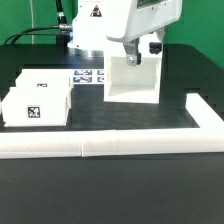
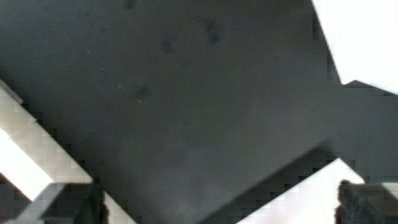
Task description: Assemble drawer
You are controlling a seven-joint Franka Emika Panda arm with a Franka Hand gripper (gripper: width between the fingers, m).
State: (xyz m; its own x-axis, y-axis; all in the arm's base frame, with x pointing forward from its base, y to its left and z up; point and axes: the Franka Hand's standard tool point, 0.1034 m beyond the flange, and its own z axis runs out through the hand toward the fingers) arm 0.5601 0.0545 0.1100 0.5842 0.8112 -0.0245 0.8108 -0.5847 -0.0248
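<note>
Exterior view shows you the gripper (image 1: 139, 54) spread wide, gripping nothing, in front of the box shell (image 1: 133, 88); trays (image 1: 38, 106) sit apart, wall strip (image 1: 110, 146) in front.

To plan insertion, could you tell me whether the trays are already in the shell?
Out: both trays sit at the exterior view's left, apart from the shell.
</note>
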